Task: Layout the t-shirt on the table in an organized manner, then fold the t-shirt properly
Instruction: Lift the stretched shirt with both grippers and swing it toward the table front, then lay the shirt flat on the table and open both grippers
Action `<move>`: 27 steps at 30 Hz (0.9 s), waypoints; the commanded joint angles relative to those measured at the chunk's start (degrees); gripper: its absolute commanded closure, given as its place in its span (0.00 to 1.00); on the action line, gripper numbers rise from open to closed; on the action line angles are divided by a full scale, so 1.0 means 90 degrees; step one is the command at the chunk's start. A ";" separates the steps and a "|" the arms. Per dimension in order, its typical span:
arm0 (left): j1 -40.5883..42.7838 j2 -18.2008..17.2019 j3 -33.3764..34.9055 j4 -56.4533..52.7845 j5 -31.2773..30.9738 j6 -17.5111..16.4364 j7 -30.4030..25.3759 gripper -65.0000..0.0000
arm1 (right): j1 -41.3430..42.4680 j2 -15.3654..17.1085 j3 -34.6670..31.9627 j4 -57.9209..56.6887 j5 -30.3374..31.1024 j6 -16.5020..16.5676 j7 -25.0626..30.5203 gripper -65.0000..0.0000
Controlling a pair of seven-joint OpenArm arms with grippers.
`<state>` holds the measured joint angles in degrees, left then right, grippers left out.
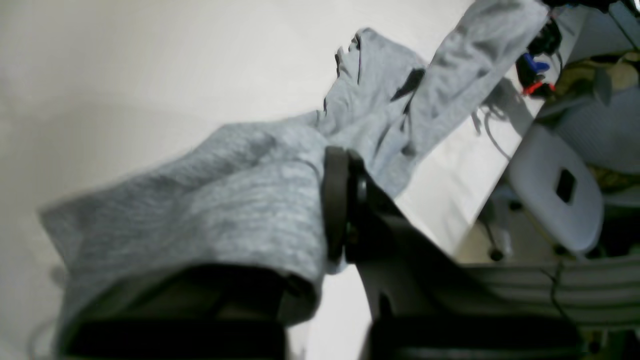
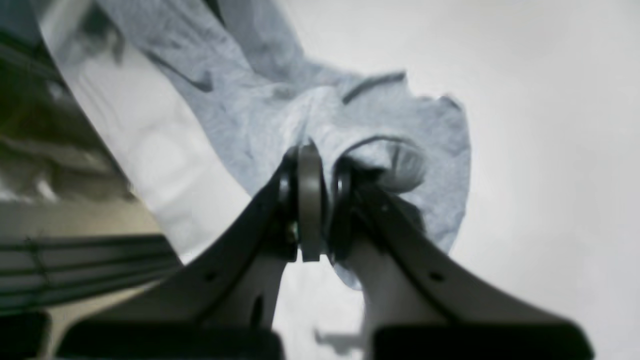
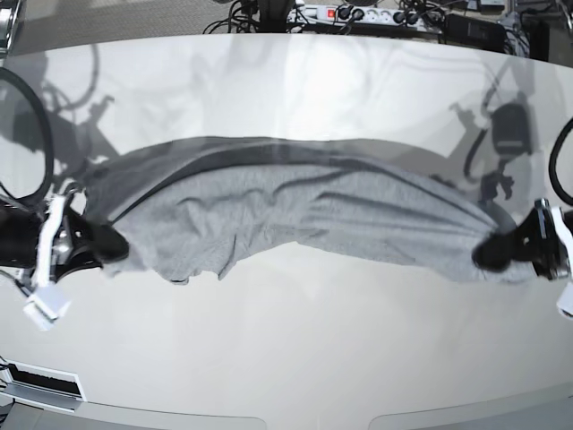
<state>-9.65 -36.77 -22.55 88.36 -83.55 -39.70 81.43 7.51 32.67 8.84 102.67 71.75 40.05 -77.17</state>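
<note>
Looks like the layout step: the t-shirt (image 3: 295, 215) hangs stretched between both arms, over the desk (image 3: 286, 358). Going left to right in the base view, the right gripper (image 3: 106, 244) is clamped on one bunched end, and the left gripper (image 3: 494, 253) is pinched shut on the other end. Next move probably calls for lowering it flat without slack. No lettering or brand is readable; only dark smudges show on the cloth.
</note>
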 commanded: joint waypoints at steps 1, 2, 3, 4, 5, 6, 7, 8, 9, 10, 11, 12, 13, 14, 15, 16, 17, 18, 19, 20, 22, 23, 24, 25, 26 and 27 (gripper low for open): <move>-0.0197 -0.0160 -0.0068 0.0085 -0.0161 -0.0033 -0.0159 1.00 | 0.0262 0.0124 -0.0058 0.0078 -0.0267 -0.0006 0.0593 1.00; -0.0291 -0.0180 -0.0068 0.0085 -0.0161 -0.0033 -0.0159 1.00 | 0.0391 0.0119 -0.0199 0.0078 -0.0848 -0.0006 0.1086 1.00; -0.0447 -0.0189 -0.0068 0.0085 -0.0153 -0.0033 -0.0159 1.00 | 0.0546 0.0112 -0.0306 0.0073 -0.1472 -0.0006 0.1557 1.00; -0.0668 -0.0204 -0.0068 0.0085 0.0284 -0.0033 -0.0313 1.00 | 0.0719 0.0095 -0.0403 0.0051 -0.2091 -0.0006 0.2011 1.00; -0.0935 -0.0197 -0.0068 0.0083 0.0913 -0.0033 -0.0651 1.00 | 0.0913 0.0066 -0.0454 0.0010 -0.2637 -0.0006 0.2446 1.00; -0.1219 -0.0182 -0.0068 0.0070 0.1664 -0.0033 -0.1042 1.00 | 0.1095 0.0017 -0.0461 -0.0066 -0.3060 -0.0006 0.2851 1.00; -0.1506 -0.0155 -0.0070 0.0027 0.2467 -0.0033 -0.1409 1.00 | 0.1287 -0.0046 -0.0461 -0.0170 -0.3313 -0.0294 0.3179 1.00; -0.1753 -0.0124 -0.0068 -0.0058 0.3164 -0.0033 -0.1700 1.00 | 0.1481 -0.0126 -0.0461 -0.0284 -0.3446 -0.0607 0.3356 1.00; -0.1960 -0.0100 -0.0068 -0.0163 0.3602 -0.0033 -0.1877 1.00 | 0.1666 -0.0219 -0.0461 -0.0410 -0.3538 -0.0726 0.3439 1.00; -0.2115 -0.0078 -0.0068 -0.0277 0.3801 0.0240 -0.1916 1.00 | 0.1829 -0.0304 -0.0461 -0.0554 -0.3621 -0.0746 0.3432 1.00; -0.2229 -0.0051 -0.0068 -0.0401 0.3886 0.0474 -0.1902 1.00 | 0.1982 -0.0386 -0.0461 -0.0707 -0.3704 -0.0758 0.3432 0.90; -0.2305 -0.0015 -0.0068 -0.0529 0.3934 0.0593 -0.1902 0.90 | 0.2093 -0.0459 -0.0461 -0.0884 -0.3764 -0.0855 0.3429 0.77; -0.2324 0.0036 -0.0068 -0.0661 0.3968 0.0651 -0.1909 0.78 | 0.2176 -0.0515 -0.0461 -0.1056 -0.3825 -0.0971 0.3432 0.64; -0.2314 0.0087 -0.0068 -0.0763 0.3978 0.0656 -0.1911 0.66 | 0.2246 -0.0580 -0.0461 -0.1236 -0.3847 -0.1047 0.3434 0.52; -0.2297 0.0146 -0.0068 -0.0882 0.3993 0.0653 -0.1911 0.56 | 0.2295 -0.0614 -0.0461 -0.1416 -0.3854 -0.1154 0.3434 0.45; -0.2293 0.0185 -0.0068 -0.1008 0.4019 0.0653 -0.1909 0.47 | 0.2329 -0.0673 -0.0461 -0.1576 -0.3854 -0.1197 0.3436 0.43; -0.2290 0.0209 -0.0068 -0.1156 0.4024 0.0653 -0.1909 0.40 | 0.2329 -0.0704 -0.0461 -0.1712 -0.3854 -0.1197 0.3436 0.43; -0.2290 0.0223 -0.0068 -0.1299 0.4024 0.0653 -0.1914 0.36 | 0.2324 -0.0741 -0.0461 -0.1829 -0.3835 -0.1185 0.3434 0.43; -0.2290 0.0223 -0.0068 -0.1450 0.4022 0.0651 -0.1916 0.35 | 0.2322 -0.0777 -0.0461 -0.1953 -0.3840 -0.1178 0.3419 0.43; -0.2290 0.0226 -0.0068 -0.1596 0.4022 0.0651 -0.1955 0.35 | 0.2324 -0.0804 -0.0461 -0.2089 -0.3835 -0.1139 0.3371 0.43; -0.2285 0.0221 -0.0068 -0.1846 0.4024 0.0651 -0.2011 0.35 | 0.2319 -0.0809 -0.0461 -0.2324 -0.3832 -0.1010 0.3203 0.43; -0.2285 0.0221 -0.0068 -0.1953 0.4034 0.0651 -0.2001 0.35 | 0.2322 -0.0806 -0.0461 -0.2412 -0.3832 -0.0952 0.3055 0.43; -0.2285 0.0223 -0.0068 -0.2033 0.4044 0.0653 -0.1982 0.35 | 0.2319 -0.0806 -0.0461 -0.2467 -0.3810 -0.0913 0.2861 0.43; -0.2283 0.0223 -0.0068 -0.2079 0.4034 0.0656 -0.1875 0.35 | 0.2302 -0.0806 -0.0461 -0.2477 -0.3738 -0.0840 0.2608 0.43; -0.2283 0.0226 -0.0068 -0.2106 0.3995 0.0658 -0.1693 0.35 | 0.2280 -0.0806 -0.0461 -0.2477 -0.3517 -0.0726 0.2348 0.43; -0.2283 0.0233 -0.0068 -0.2123 0.3861 0.0656 -0.1457 0.35 | 0.2222 -0.0804 -0.0461 -0.2477 -0.3189 -0.0617 0.2064 0.43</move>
<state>-28.58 -33.61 -22.85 68.45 -47.27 -33.45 69.78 25.82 24.75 4.29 79.48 42.48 34.30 -60.27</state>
